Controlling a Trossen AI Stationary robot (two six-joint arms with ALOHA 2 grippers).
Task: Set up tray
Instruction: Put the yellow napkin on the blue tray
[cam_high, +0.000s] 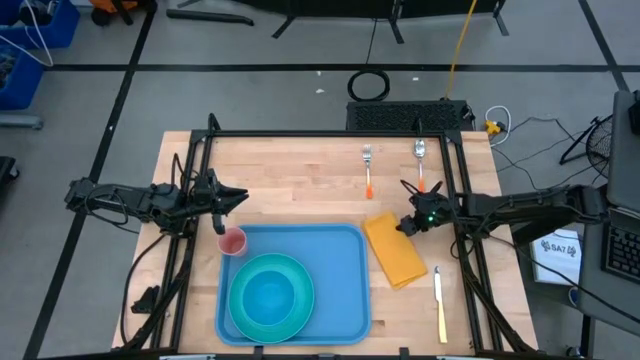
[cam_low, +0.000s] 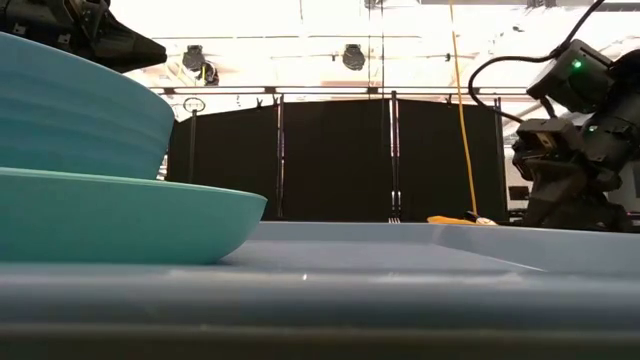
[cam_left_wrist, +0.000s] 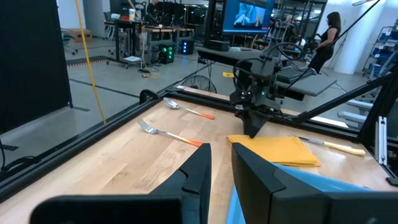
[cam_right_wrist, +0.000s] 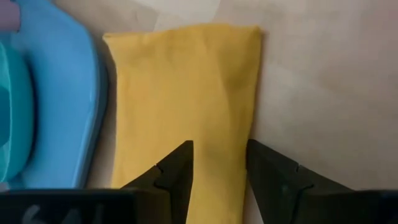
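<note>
Both grippers parted: right gripper (cam_right_wrist: 217, 163) over napkin (cam_right_wrist: 186, 93), seemingly untouching, beside tray (cam_high: 350, 280).

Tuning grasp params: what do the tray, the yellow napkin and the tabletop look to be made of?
tray: likely smooth plastic, uniform light blue, moulded raised rim and rounded corners, slight sheen.
napkin: probably cloth, possibly paper; matte yellow-orange, folded, soft creased edges in the right wrist view.
tabletop: light wood, visible plank grain, looks sealed.
</note>
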